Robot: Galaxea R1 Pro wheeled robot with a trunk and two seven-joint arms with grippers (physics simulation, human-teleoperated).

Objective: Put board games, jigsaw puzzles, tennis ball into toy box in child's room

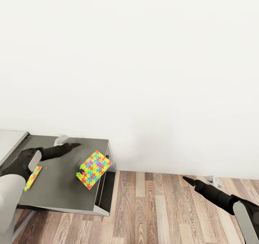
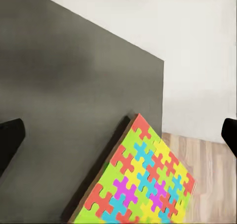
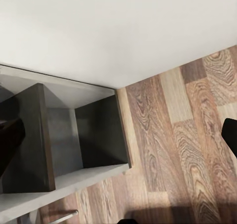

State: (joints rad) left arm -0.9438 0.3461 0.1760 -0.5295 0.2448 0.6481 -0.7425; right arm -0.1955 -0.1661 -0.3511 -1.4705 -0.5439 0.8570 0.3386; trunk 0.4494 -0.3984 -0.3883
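While the left claw (image 1: 73,146) is held over the dark bench (image 1: 64,197) with its fingers spread and nothing between them, the step in hand is judged to be the reach for a jigsaw puzzle. The larger jigsaw puzzle (image 1: 94,169) is seen lying tilted near the bench's right-hand edge, one corner close to the rim; in the left wrist view it (image 2: 140,182) is found just ahead of and below the open fingers, not yet touched. A second, narrower puzzle (image 1: 32,177) is seen beside the left forearm, partly hidden by it. The right claw (image 1: 189,181) is held out over the wooden floor (image 1: 162,215), well apart from the bench, its fingers spread and empty as the right wrist view shows.

For the next move, the left claw would need to be lowered and brought toward the puzzle's raised edge, since so thin a piece is likely to be hard to pinch from above. The toy box cannot be placed from these views.
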